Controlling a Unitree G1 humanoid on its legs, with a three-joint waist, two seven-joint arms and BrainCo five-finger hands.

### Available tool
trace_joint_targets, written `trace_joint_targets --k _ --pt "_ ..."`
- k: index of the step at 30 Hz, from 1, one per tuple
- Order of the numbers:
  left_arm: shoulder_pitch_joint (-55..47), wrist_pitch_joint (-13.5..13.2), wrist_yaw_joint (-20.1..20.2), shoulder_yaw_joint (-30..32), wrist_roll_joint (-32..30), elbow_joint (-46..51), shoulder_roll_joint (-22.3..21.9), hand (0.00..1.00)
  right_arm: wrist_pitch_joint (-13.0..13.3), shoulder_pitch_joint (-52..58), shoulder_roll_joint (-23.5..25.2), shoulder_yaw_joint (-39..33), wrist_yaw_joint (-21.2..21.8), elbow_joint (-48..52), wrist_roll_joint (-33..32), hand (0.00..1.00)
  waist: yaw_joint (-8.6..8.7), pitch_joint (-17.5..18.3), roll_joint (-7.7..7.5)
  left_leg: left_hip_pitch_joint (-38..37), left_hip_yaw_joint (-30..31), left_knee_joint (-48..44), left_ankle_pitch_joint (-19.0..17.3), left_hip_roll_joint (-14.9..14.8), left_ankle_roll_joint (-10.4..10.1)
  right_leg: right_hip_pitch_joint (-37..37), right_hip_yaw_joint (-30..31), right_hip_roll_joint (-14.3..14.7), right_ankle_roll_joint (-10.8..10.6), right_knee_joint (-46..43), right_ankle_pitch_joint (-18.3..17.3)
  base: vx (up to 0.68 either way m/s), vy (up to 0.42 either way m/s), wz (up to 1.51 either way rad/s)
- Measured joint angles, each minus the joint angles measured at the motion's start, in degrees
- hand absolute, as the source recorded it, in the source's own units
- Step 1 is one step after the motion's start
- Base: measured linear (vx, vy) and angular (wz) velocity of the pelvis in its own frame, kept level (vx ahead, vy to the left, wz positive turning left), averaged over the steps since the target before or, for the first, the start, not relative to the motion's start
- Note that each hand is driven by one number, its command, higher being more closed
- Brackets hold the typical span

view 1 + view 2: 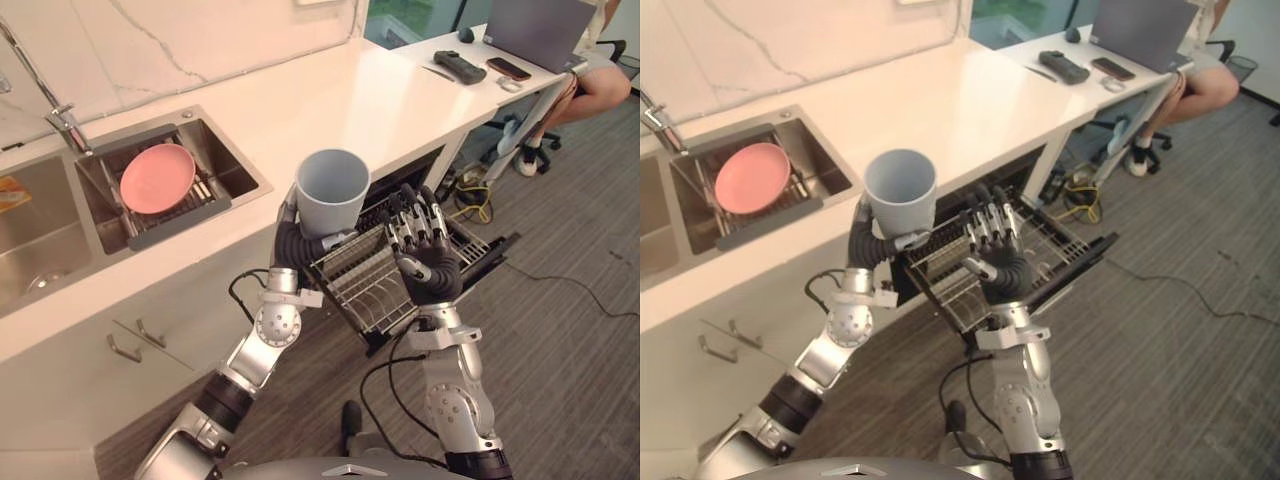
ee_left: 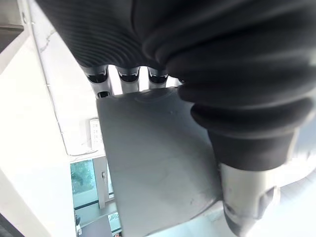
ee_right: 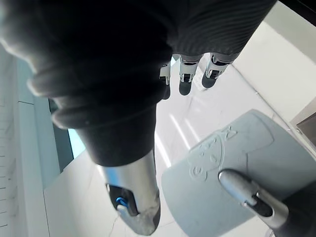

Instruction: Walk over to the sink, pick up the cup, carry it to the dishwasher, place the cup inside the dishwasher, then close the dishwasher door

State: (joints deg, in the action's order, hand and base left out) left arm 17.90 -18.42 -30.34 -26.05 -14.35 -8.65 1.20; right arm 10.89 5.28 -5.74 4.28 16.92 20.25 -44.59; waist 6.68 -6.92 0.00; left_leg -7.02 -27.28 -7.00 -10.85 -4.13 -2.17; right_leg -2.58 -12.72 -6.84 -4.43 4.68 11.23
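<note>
A grey-blue cup (image 1: 332,190) stands upright in my left hand (image 1: 296,240), whose fingers and thumb curl round its lower wall. It hangs above the left corner of the dishwasher's pulled-out wire rack (image 1: 375,280). The left wrist view shows the cup (image 2: 153,158) pressed against the palm. My right hand (image 1: 425,250) is raised beside the cup, over the rack, fingers straight and holding nothing; its wrist view shows the cup (image 3: 237,182) close by with a finger of the other hand on it. The dishwasher door (image 1: 480,262) lies open under the rack.
A pink plate (image 1: 157,177) rests on a drying rack in the sink (image 1: 235,165) at the left, with a tap (image 1: 60,118) behind it. The white counter (image 1: 330,95) runs right to a desk with a laptop (image 1: 540,28) and a seated person (image 1: 590,85).
</note>
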Motion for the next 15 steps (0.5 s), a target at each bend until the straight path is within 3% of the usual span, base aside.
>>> trace_joint_targets --k 9,15 --pt "3.47 1.82 -2.09 -1.60 -2.35 -1.49 -0.01 1.00 -3.75 -2.13 -2.06 -0.02 -3.89 1.40 2.36 0.00 0.37 0.34 -0.23 1.02 -1.22 -1.38 -0.06 -0.06 0.11 -1.48 1.52 0.07 0.30 0.03 1.05 -0.07 0.004 -0.08" --pt "3.64 4.78 -3.43 -1.62 -3.90 -1.64 -0.02 1.00 -3.93 -4.26 -2.23 -0.03 -6.23 1.41 6.15 0.00 0.39 0.34 -0.23 1.40 -1.32 -2.08 -0.25 -0.27 0.10 -1.60 1.79 0.07 0.35 0.36 1.27 -0.06 0.002 -0.02"
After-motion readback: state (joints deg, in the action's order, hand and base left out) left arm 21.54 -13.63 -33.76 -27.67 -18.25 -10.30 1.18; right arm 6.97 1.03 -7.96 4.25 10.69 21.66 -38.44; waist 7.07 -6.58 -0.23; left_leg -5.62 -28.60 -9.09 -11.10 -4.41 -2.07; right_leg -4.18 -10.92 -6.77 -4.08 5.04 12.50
